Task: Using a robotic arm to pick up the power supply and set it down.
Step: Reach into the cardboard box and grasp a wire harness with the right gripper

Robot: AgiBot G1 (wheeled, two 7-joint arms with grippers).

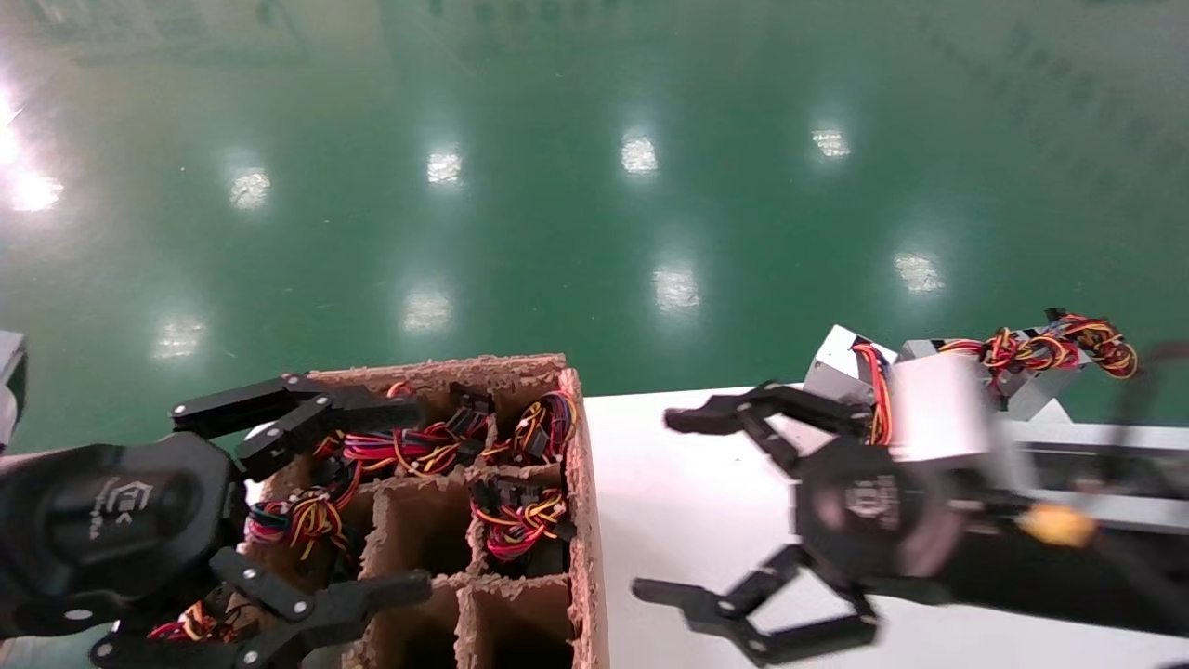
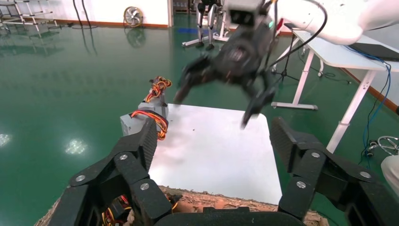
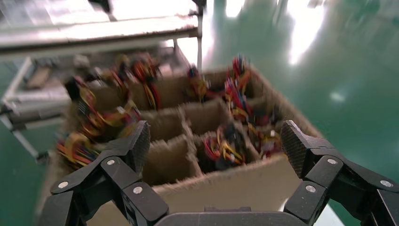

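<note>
1. The left gripper (image 1: 372, 497) hovers over the near-left corner of the divided cardboard box (image 1: 583, 520), at about 8 o'clock in the head view. Its jaws are spread wide and hold nothing.
2. The right gripper (image 1: 650, 506), the robotic arm's claw, hangs over the white table (image 1: 687, 492) at about 4 o'clock. It points toward the box, jaws released and empty.
3. Several box cells are stuffed with tangled wire bundles (image 1: 418, 446) in red, yellow and black. Some near cells look empty. Any units beneath the wires are hidden, so I cannot tell how they lie.
4. Risk: a claw reaching into a cell could snag loose wires rather than a casing. It might then drag a neighbouring bundle up with it, or tear the soft cardboard dividers.
5. Risk: one claw sits over the box, the other over the table. If both close in at once, their fingers could collide.
6. The power supply (image 1: 841, 367) lies on the table's far edge, at about 3 o'clock, behind the right wrist. Another silver unit sits beside it, and its wire tail (image 1: 1059, 348) trails outward.
7. Those units rest at the table edge, so a sweep of the arm could knock one off.
8. Beyond lies the glossy green floor (image 1: 557, 186).
</note>
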